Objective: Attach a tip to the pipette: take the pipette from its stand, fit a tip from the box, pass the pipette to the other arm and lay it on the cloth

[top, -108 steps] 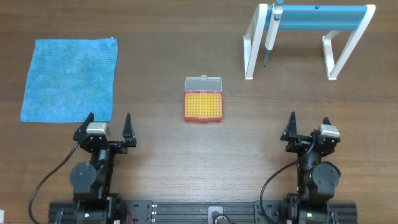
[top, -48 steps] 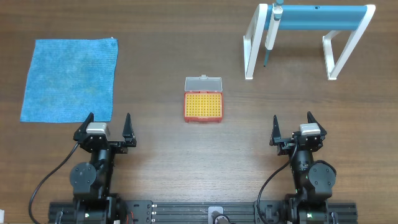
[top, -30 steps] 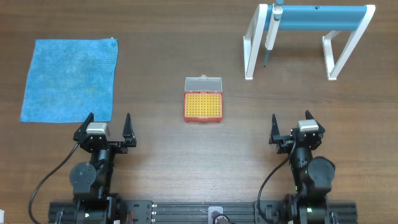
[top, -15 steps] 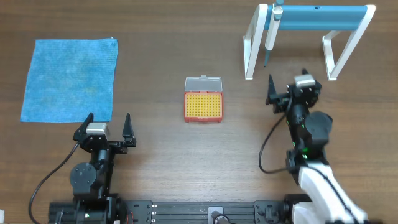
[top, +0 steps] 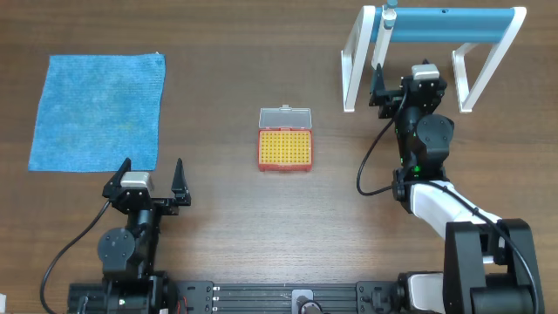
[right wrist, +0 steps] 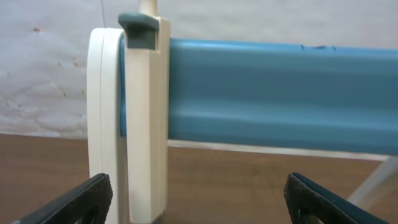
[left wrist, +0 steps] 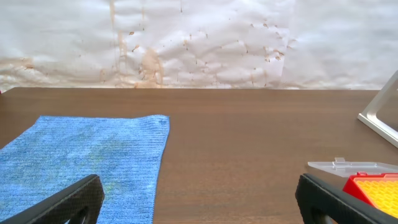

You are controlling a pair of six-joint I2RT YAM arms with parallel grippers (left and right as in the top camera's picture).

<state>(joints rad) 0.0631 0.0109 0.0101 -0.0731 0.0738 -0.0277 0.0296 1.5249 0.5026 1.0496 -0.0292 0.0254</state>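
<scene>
Right jaws gape wide and empty, flanking the pipette (right wrist: 147, 124) hanging on its stand (right wrist: 280, 93) without touching it; left jaws, equally spread, rest near the cloth (left wrist: 81, 162).

Dark brown wood-grain tabletop (top: 218, 78) is spanning the work area, grain running side to side. Behind its far edge a white, crinkled paper backdrop (left wrist: 205, 43) is standing, carrying brownish stains (left wrist: 149, 62) and scattered specks toward its lower part.
</scene>
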